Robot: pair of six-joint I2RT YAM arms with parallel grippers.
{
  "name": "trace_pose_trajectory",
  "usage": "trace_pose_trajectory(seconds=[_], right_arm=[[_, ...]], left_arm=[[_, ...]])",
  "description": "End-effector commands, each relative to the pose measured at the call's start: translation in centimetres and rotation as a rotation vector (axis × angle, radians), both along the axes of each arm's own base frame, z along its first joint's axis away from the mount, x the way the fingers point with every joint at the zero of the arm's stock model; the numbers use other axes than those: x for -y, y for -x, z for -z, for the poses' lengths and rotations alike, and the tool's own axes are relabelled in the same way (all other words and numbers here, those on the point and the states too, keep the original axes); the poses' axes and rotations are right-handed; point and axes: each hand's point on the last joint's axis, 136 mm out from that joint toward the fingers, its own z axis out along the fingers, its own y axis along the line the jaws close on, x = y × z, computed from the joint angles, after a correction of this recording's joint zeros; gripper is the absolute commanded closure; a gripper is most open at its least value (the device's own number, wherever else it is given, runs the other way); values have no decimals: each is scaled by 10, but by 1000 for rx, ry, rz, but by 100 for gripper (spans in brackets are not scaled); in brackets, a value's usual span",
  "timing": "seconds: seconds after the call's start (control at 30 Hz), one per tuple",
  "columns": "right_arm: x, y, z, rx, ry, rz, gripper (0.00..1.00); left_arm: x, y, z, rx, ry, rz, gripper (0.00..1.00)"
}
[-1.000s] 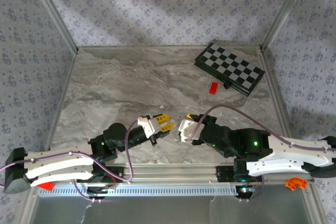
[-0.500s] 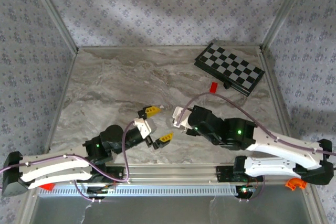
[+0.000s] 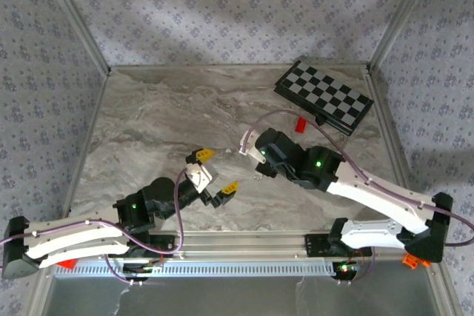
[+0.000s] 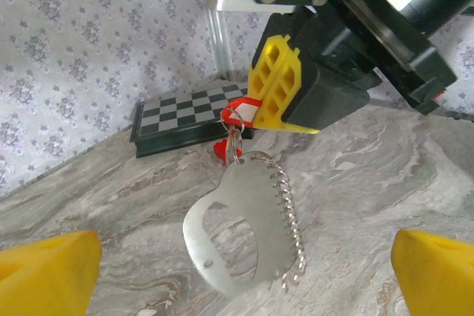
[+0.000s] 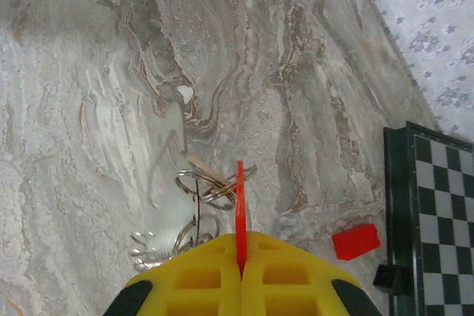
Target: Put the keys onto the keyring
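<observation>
My right gripper [image 3: 249, 147] is shut on a thin red key [image 5: 240, 201], held edge-on between its yellow fingers [image 4: 280, 88]. From the key [image 4: 241, 112] hang linked silver keyrings [image 5: 216, 183], a flat silver bottle opener [image 4: 235, 221] and a short chain [image 4: 289, 216], all dangling above the marble table [image 3: 163, 123]. My left gripper [image 3: 215, 172] is wide open, facing the hanging bunch from a short distance with nothing between its yellow fingertips [image 4: 46, 271].
A folded chessboard [image 3: 324, 97] lies at the back right, its edge beside a small red piece [image 3: 301, 124] on the table. Patterned walls and metal corner posts enclose the table on three sides.
My right gripper has carried the key and ring bunch away from the near edge, towards the table's middle. My left gripper has opened wide and drawn back to the left.
</observation>
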Motion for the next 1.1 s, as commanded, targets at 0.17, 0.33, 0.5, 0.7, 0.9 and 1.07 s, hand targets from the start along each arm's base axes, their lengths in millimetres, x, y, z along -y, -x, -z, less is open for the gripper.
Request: trace_pose_trajectory(seconds=[0.17, 0.33, 0.5, 0.7, 0.9, 1.07], right_arm=[[-17, -43, -14, -39, -138, 60, 100], [-21, -69, -11, -50, -178, 110, 100], [-31, -87, -10, -41, -216, 158, 100], [-39, -95, 9, -91, -217, 186, 100], [-42, -96, 21, -116, -222, 199, 100], [-45, -96, 35, -144, -224, 209, 100]], left_arm=[[-14, -5, 2, -13, 13, -54, 1], [-17, -6, 4, -11, 10, -64, 1], [-17, -5, 11, -28, -1, -60, 0], [-20, -4, 11, -34, 1, -62, 1], [-22, -3, 13, -41, 6, -54, 1], [-27, -5, 9, -37, 21, -74, 0]])
